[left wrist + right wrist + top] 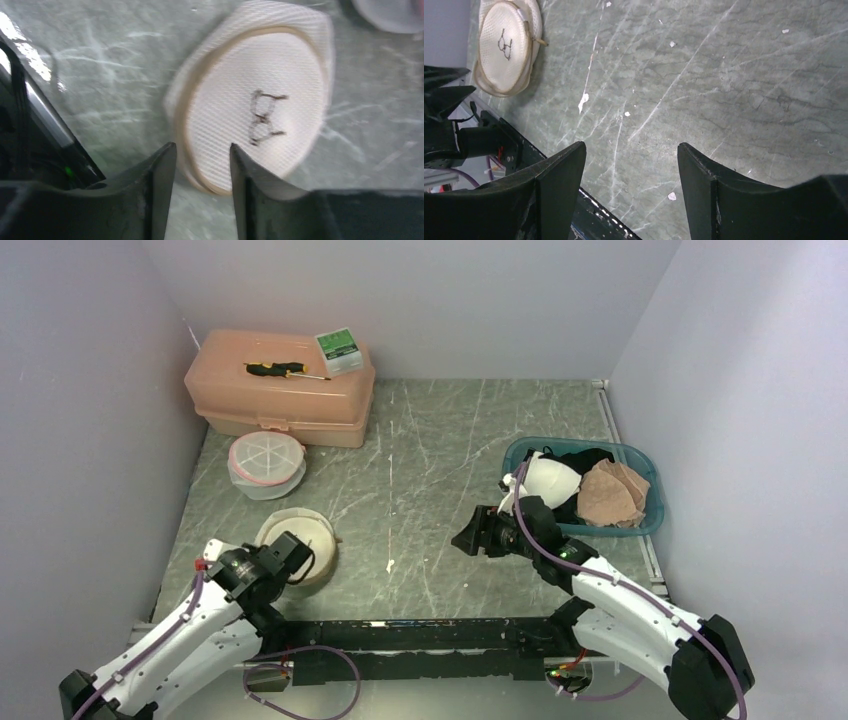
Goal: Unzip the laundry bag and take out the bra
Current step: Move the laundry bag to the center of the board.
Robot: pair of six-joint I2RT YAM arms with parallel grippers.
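Note:
The laundry bag (297, 538) is a round white mesh pouch with beige trim and a black drawing on it, lying flat on the table at the near left. It fills the left wrist view (255, 100) and shows far off in the right wrist view (506, 45), where a small tan tab sticks out of its edge. It looks closed, and what is inside is hidden. My left gripper (292, 554) (202, 146) is open and empty, just short of the bag's near edge. My right gripper (468, 537) (630, 145) is open and empty above bare table at centre right.
A teal basket (645, 456) at the right holds a white bra cup (553, 480), a beige one (612, 493) and black cloth. A peach toolbox (280, 395) with a screwdriver (285, 370) and a small green box (338, 350) stands back left. A round lidded tub (266, 462) sits in front of it.

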